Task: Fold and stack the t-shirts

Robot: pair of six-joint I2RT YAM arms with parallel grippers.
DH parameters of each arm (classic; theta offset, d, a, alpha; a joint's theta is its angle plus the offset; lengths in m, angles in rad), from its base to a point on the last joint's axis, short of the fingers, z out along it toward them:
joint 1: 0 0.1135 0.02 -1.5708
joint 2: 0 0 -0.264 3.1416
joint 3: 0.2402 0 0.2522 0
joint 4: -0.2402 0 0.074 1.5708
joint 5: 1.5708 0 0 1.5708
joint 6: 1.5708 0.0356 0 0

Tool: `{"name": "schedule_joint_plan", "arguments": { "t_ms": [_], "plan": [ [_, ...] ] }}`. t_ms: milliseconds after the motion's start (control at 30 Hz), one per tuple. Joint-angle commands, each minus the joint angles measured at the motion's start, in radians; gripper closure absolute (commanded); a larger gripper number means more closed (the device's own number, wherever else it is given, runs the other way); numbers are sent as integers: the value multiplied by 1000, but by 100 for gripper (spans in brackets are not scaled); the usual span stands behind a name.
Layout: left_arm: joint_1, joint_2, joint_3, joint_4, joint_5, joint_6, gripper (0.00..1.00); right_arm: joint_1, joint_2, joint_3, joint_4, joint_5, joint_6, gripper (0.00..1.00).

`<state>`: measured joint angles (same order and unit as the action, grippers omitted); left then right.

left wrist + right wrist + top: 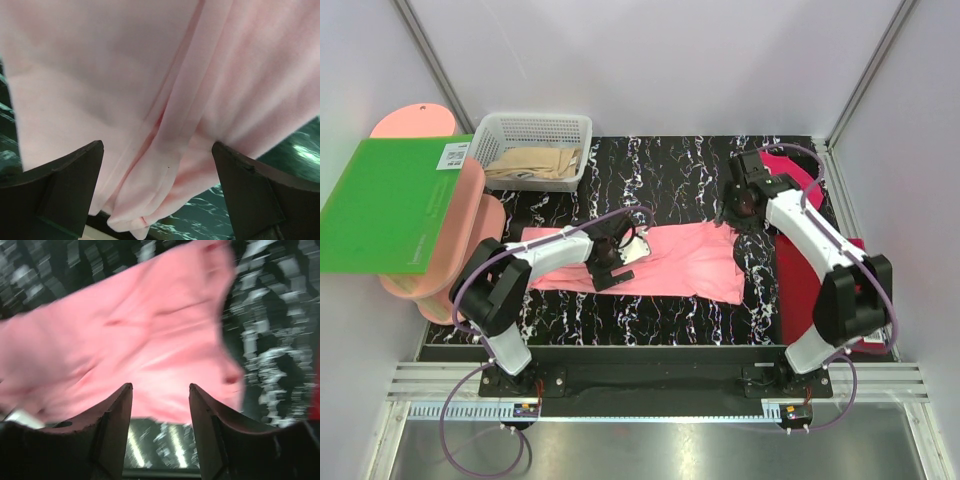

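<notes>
The salmon-pink t-shirt [670, 262] lies spread lengthwise across the middle of the black marbled table [650, 180]. My left gripper [610, 262] is over the shirt's left half. In the left wrist view the gripper [156, 146] is wide open, with a fold of the pink shirt [150, 100] between the fingers. My right gripper [735, 210] is at the shirt's far right corner. In the right wrist view it [160, 386] is open and empty, and the shirt [130, 345] lies just beyond the tips, blurred. The magenta shirt [788, 165] lies behind the right arm. The blue shirt is out of view.
A dark-red board [805, 290] lies at the right, under the right arm. A green board [390, 205] rests on pink trays [460, 240] at the left. A white basket [535, 132] with beige cloth stands at the back left.
</notes>
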<state>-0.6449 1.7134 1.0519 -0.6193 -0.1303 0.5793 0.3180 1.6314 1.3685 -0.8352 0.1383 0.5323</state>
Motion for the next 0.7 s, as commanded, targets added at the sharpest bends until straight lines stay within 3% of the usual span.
{"name": "schedule_joint_plan", "arguments": {
  "t_ms": [0,200,667],
  "plan": [
    [2,-54,56,-117,124,-45,2,119,-39,-127,85,-339,101,44],
    [7,-130,57,-143,124,-55,2,156,-1,-296,209,-368,178,46],
    [97,-222,-46,-152,81,-42,2,129,113,-365,186,-181,184,52]
  ]
}}
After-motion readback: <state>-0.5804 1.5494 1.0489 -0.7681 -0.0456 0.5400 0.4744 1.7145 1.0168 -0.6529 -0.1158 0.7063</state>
